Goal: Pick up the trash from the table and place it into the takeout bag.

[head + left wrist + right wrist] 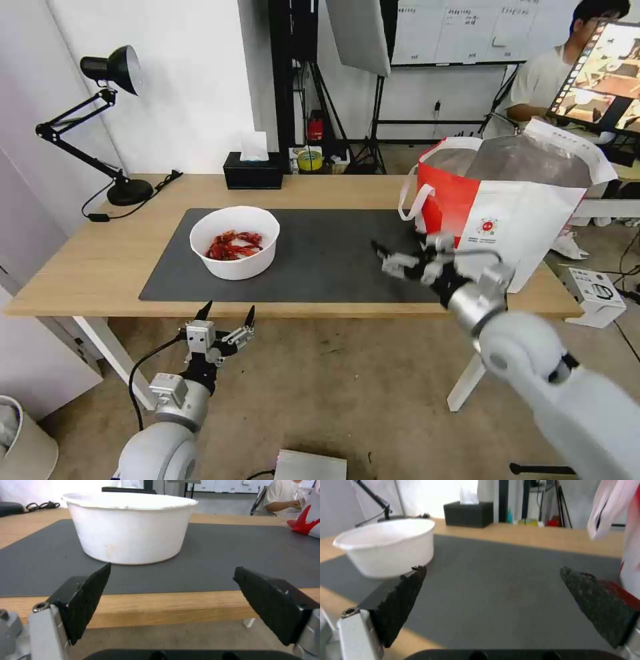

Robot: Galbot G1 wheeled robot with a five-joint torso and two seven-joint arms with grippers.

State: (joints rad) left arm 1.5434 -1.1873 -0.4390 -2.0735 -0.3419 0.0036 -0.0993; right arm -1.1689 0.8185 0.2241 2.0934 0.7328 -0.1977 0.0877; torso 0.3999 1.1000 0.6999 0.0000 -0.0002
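One piece of trash, a white round bowl (235, 241) holding red shells, sits on the left part of the dark grey mat (320, 257) on the light-wood table (100, 247). The takeout bag (513, 200), white and red with foil lining, stands open at the table's right end. My right gripper (390, 259) hovers open and empty over the mat, just left of the bag. From its wrist view, the right gripper (492, 569) faces the bowl (386, 545) across bare mat. My left gripper (227, 313) hangs open just in front of the table's front edge. In the left wrist view, the left gripper (172, 567) points at the bowl (130, 527).
A black tissue box (252, 170) and a black desk lamp (110, 73) stand along the table's far side. A white box (597, 287) lies on the floor to the right, and a pale bin (20, 440) stands at the lower left.
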